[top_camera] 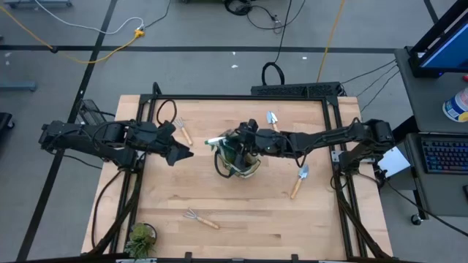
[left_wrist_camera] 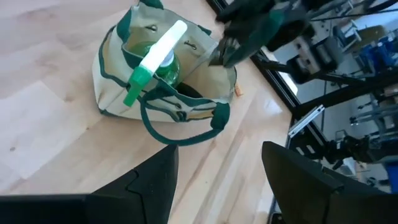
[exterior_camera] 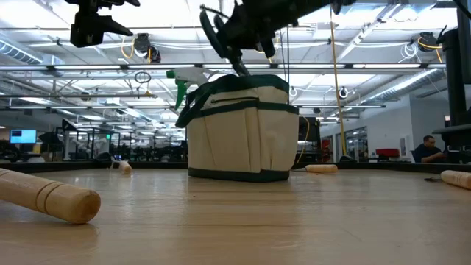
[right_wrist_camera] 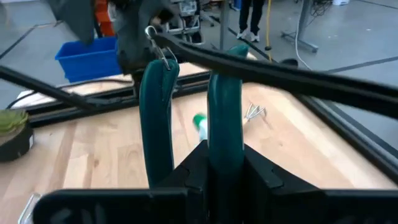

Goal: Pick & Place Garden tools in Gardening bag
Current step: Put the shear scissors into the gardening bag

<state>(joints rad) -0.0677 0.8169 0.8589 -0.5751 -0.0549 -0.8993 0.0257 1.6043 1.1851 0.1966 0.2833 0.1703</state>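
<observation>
Partway through. The bag [top_camera: 238, 155] sits upright around the middle of the tabletop [top_camera: 241, 212], with the spray bottle [left_wrist_camera: 155, 59] already inside, its white trigger head poking out over the rim toward the left arm's side. Right gripper [top_camera: 243, 137] is over the bag's top; the right wrist view shows its fingers [right_wrist_camera: 224, 118] closed on the green handles of a pair of pruners, so it's holding the pruners over the bag. Can't see what else is in the bag. Left gripper [top_camera: 181, 153] hovers just beside the bag on its left, fingers [left_wrist_camera: 155, 180] spread apart and empty. Still out on the tabletop: a fork rake [top_camera: 180, 130] near the far left corner, a trowel [top_camera: 272, 119] near the far edge, a second trowel [top_camera: 300, 180] toward the right edge, and a second fork rake [top_camera: 200, 218] near the front edge. The potted plant [top_camera: 140, 239] at the front left corner isn't a tool and stays put. No gloves visible anywhere. So one tool confirmed packed, at least five left.
</observation>
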